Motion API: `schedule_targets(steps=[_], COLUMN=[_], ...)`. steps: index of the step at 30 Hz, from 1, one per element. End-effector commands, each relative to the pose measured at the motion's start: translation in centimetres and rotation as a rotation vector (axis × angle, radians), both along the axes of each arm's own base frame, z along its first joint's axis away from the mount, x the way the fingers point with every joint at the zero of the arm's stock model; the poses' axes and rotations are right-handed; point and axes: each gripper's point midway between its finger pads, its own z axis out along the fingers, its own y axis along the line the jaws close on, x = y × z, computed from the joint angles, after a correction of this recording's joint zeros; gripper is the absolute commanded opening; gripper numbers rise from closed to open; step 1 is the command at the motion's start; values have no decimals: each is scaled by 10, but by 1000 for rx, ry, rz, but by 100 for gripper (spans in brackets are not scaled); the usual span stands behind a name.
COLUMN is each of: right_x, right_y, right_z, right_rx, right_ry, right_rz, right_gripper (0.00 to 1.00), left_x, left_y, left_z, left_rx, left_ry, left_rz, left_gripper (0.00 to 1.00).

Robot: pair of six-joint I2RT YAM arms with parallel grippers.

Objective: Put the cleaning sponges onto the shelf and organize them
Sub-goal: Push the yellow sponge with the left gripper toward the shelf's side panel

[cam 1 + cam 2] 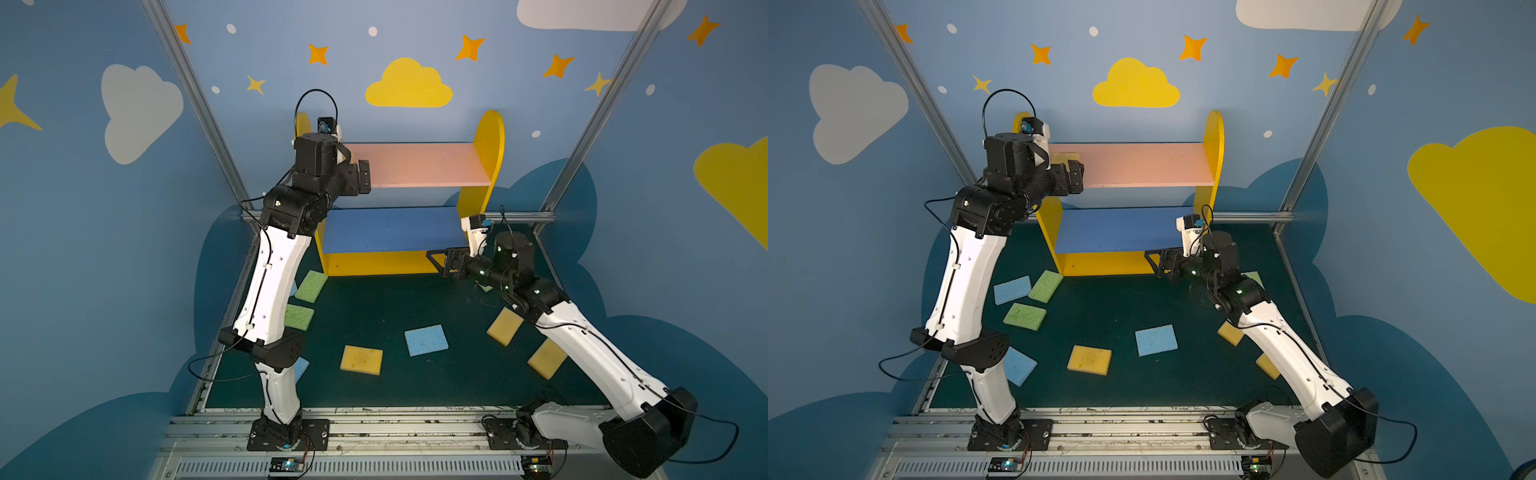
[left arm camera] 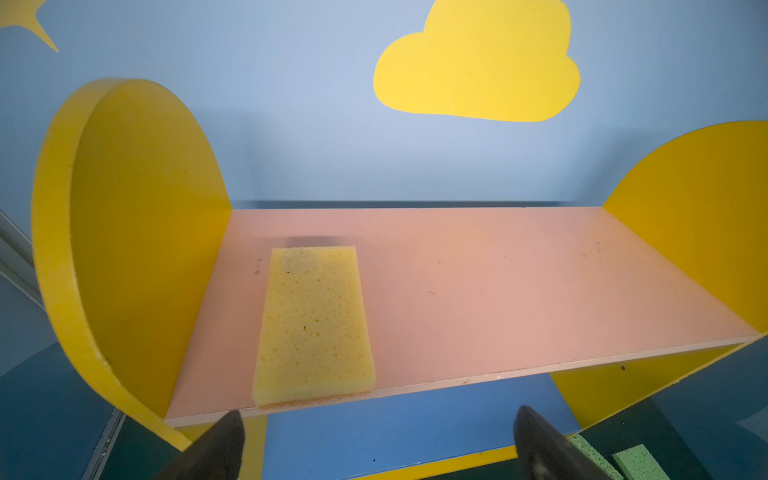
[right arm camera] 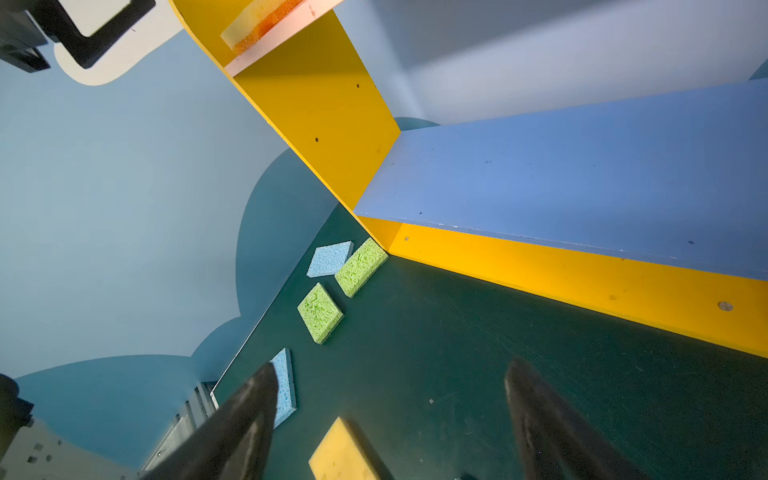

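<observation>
Left claw is up at the left end of the shelf, level with the pink board, jaws spread wide and empty. In the left wrist view a yellow sponge lies flat on that board near the left side panel. Its front edge is right at the lip, and the claw tips sit just short of it.

Right claw hangs low, center-right of the frame in front of the blue board, also gaping with nothing in it.

The rest are on the dark green table:
- a green sponge is right against the shelf's lower left corner
- a light blue sponge is just left of it
- a second green sponge is below those
- a blue one and a yellow one are mid-frame
- two yellow pads are partly under the right arm
</observation>
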Motion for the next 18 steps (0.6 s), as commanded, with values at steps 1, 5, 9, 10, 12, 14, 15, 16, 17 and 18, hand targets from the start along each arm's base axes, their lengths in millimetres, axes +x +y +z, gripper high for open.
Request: schedule_targets(steps=[1,5,9,10,12,14,15,16,17,18], right_x=[0,0,-2,-2,-3,-3,-3,-3,-3,-2], right_y=[2,4,5,4,4,3,4,4,4,4], right_z=[8,7,7,7,7,6,5,5,5,4], right_rx=[16,19,19,17,13,10,12,10,11,10], right_ry=[-33,-28,-22,-20,-22,-18,-17,-15,-15,-13], right_rz=[13,20,30,30,27,26,25,25,25,27], right_gripper=[85,85,84,84,83,83,83,83,83,83], left_x=[4,13,25,28,32,35,37,39,41,42], left_y=[10,14,12,12,14,14,14,13,14,14], left_z=[-22,-33,-38,-40,-41,-44,-46,-47,-48,-48], left_rx=[41,46,53,52,46,45,47,48,51,53], left_ry=[77,97,89,91,90,93,94,94,92,90], left_rz=[8,16,8,7,12,16,16,17,20,23], left_gripper=[100,100,100,100,100,100,100,100,100,100])
